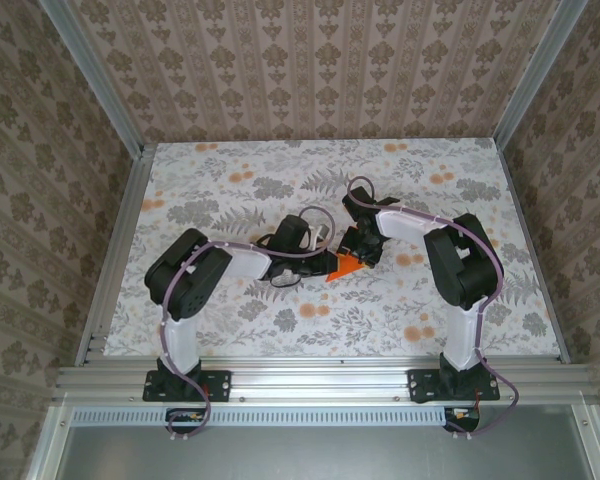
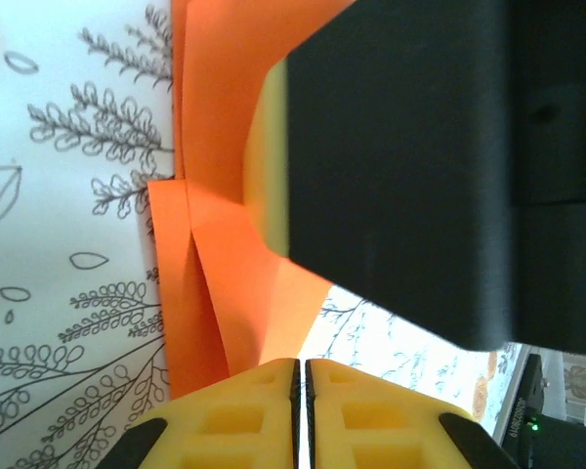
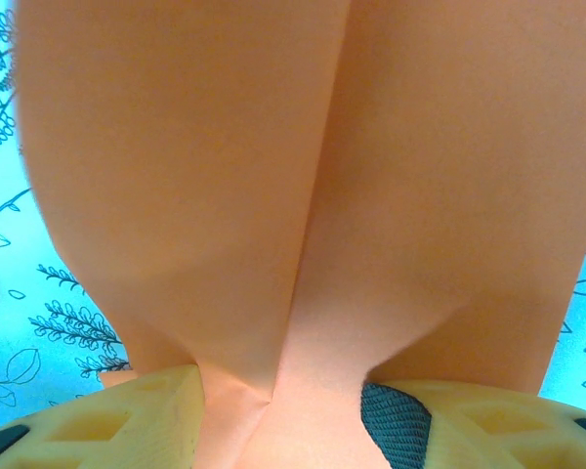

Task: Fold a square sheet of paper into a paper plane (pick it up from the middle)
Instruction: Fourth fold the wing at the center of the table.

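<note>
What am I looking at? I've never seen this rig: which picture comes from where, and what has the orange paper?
Two robot arms are bolted at the near edge of a flower-printed table. The wide picture looks down from above and behind them: left arm on the left, right arm on the right. The other two come from a camera on each wrist. Between the arms is the orange paper, partly folded. From the left wrist, the left gripper has its fingers closed together at the paper's edge; whether it pinches it is unclear. From the right wrist, the right gripper has its fingers apart, the creased paper running through the gap.
</note>
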`<state>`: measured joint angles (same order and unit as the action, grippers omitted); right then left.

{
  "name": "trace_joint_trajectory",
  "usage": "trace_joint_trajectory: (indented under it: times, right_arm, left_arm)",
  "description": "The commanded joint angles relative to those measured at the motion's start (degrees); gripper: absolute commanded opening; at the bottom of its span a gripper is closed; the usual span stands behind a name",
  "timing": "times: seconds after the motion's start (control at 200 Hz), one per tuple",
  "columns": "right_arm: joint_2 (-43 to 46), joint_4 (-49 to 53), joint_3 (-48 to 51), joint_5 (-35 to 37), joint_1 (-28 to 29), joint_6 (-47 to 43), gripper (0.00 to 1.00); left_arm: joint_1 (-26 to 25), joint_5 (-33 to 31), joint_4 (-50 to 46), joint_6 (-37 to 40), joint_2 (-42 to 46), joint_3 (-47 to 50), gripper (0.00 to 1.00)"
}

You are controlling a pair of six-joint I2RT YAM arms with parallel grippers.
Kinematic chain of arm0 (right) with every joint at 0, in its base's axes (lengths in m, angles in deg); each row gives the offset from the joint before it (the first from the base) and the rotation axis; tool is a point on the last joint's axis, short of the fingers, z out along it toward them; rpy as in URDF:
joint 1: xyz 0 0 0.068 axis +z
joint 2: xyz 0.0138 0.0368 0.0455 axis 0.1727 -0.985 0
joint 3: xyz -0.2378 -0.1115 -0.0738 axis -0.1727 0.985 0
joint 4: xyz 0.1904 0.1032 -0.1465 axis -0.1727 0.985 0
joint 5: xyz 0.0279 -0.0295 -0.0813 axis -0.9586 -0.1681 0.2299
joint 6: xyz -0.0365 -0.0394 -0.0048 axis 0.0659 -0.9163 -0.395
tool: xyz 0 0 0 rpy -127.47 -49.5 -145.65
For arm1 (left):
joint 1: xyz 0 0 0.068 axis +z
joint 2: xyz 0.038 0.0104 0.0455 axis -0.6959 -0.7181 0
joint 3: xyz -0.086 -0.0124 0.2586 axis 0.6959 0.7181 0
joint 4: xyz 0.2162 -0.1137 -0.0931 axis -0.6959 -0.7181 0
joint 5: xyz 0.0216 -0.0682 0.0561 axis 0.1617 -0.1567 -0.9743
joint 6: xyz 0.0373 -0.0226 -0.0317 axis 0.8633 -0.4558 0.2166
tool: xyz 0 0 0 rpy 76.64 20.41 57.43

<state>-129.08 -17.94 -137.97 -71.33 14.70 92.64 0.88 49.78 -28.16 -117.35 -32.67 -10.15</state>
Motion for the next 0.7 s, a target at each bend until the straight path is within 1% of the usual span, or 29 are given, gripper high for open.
trace_joint_trajectory:
  times: [0.0, 0.42, 0.695]
  right_arm:
    - [-10.97, 7.84, 6.11, 11.7, -1.77, 0.59, 0.57]
    - [-10.95, 7.78, 6.26, 11.78, -1.79, 0.68, 0.57]
    - [-10.97, 7.69, 6.27, 11.63, -1.77, 0.59, 0.57]
  left_arm:
    - [-0.28, 0.97, 1.56, -0.65, -1.47, -1.16, 0.12]
    - [-0.28, -6.06, -4.93, 2.55, 0.78, -0.07, 0.11]
    - [-0.37, -7.29, -6.85, 3.54, 1.19, -0.41, 0.11]
